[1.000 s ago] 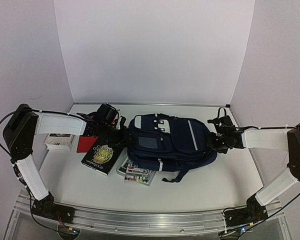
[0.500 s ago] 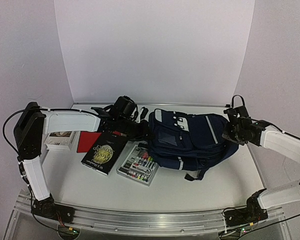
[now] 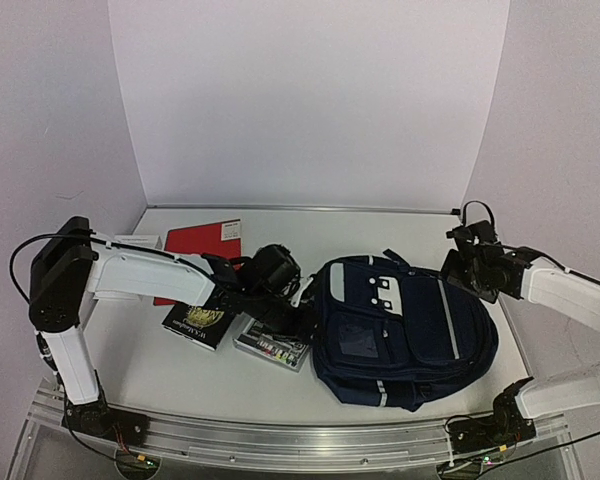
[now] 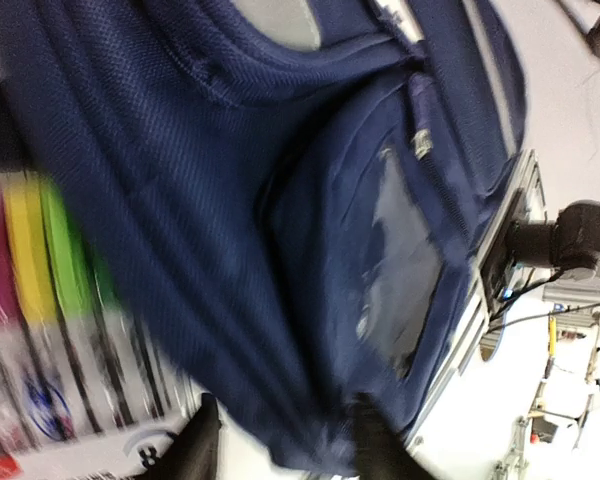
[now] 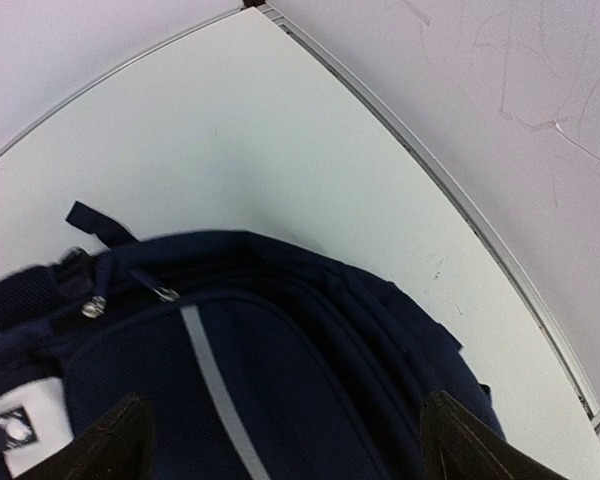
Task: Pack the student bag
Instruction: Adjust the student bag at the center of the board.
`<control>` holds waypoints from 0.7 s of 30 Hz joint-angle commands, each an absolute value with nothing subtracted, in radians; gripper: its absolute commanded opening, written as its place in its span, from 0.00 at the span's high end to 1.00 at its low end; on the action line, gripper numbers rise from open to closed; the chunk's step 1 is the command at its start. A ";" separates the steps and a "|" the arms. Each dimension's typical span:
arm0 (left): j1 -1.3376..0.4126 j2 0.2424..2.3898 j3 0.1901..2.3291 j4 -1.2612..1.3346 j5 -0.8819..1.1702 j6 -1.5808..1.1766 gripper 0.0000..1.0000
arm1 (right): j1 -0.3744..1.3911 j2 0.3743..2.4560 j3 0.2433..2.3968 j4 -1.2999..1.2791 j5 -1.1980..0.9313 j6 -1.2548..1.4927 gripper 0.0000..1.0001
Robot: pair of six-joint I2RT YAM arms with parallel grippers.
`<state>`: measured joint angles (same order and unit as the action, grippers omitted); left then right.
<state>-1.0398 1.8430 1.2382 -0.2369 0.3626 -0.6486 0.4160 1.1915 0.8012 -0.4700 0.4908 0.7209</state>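
Observation:
The student bag [image 3: 410, 335], navy with thin grey stripes, lies flat at the front right of the table, its front pocket up. My left gripper [image 3: 302, 312] is at the bag's left edge. In the left wrist view a fold of the bag [image 4: 230, 200] lies between the fingers [image 4: 198, 452] of the left gripper [image 4: 285, 445]. The jaws stand apart, and a white gap separates one finger from the fabric. My right gripper [image 3: 468, 268] hovers over the bag's far right corner. In the right wrist view it [image 5: 280, 425] is wide open above the bag [image 5: 280, 330].
A red book [image 3: 202, 238] lies at the back left. A black book with a gold emblem [image 3: 193, 322] and a box of coloured markers [image 3: 270, 345] sit under my left arm. The markers [image 4: 40, 290] border the bag. The table's right rim [image 5: 500, 250] is close.
The bag has slid from the centre to the front right and turned. My left arm followed it rightward. My right gripper has opened wide and sits behind the bag.

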 commanded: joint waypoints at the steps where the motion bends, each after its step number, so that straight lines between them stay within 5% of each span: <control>1: -1.048 1.733 1.173 -0.230 0.361 -0.669 0.39 | 0.422 1.164 0.920 -0.446 0.404 0.619 0.07; 11: -0.947 1.807 1.384 -0.242 0.343 -0.669 0.15 | 0.636 1.361 1.075 -0.449 0.356 0.605 0.06; 21: -0.914 1.966 1.526 -0.280 0.346 -0.659 0.09 | 0.763 1.605 1.149 -0.453 0.422 0.654 0.10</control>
<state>-0.9049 1.8980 1.4541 -0.2546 0.3372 -0.6630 0.7486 1.5445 1.0951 -0.4438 0.3640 0.6297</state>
